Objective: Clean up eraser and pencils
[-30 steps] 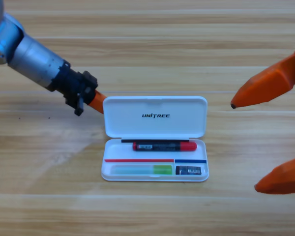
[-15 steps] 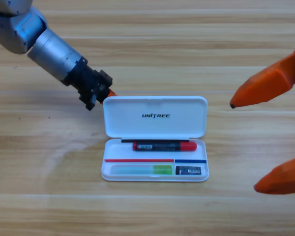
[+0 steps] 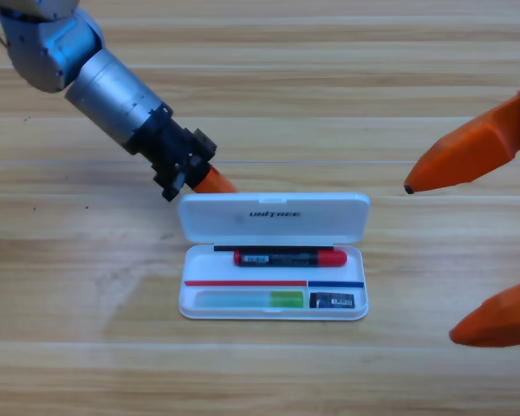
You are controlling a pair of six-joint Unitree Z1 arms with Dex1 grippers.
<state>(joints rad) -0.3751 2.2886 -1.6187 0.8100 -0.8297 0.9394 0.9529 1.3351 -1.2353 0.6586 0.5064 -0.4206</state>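
Behind case lid (image 3: 274,217), far-left corner, left gripper (image 3: 215,182) touches it, jaw gap hidden. Case tray (image 3: 273,313) holds black pencil (image 3: 290,257), green pencil (image 3: 250,300), eraser (image 3: 333,300). Right gripper (image 3: 455,256) waits at right edge, jaws wide apart, holding nothing.

- I am looking down on a wooden surface (image 3: 269,87) that is filling the whole view.
- Its light planks are running left to right, with thin darker seams lying between them.
- Even light is falling across it, and soft shadows are showing on the grain.
- No wall, floor or window is showing.
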